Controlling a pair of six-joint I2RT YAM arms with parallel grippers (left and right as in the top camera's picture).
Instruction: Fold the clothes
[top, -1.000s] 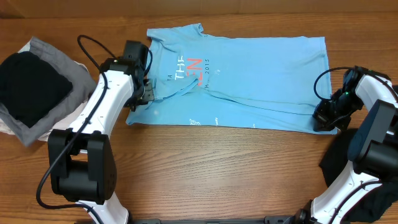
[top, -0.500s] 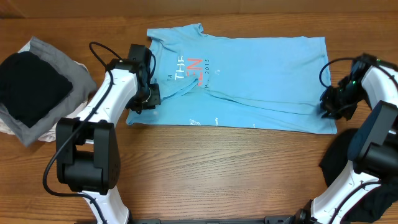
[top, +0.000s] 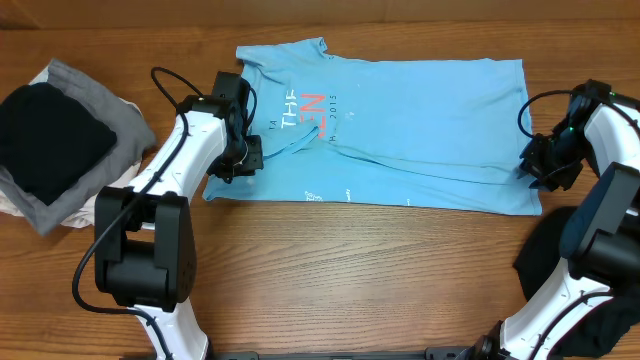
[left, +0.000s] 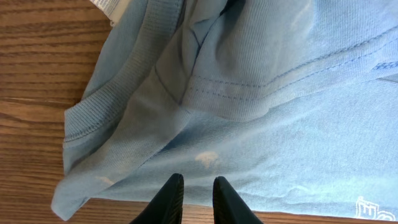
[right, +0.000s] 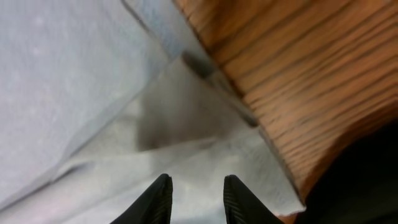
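The light blue T-shirt (top: 420, 130) lies spread flat, with the left gripper (top: 240, 160) over its collar end and the right gripper (top: 540, 167) at its hem corner.

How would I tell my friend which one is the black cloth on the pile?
In the overhead view, go to the left end of the wooden table, where a small pile of clothes sits. The black garment lies on top of a grey garment. It is the darkest piece there and plain, unlike the light blue T-shirt with lettering spread out in the middle.
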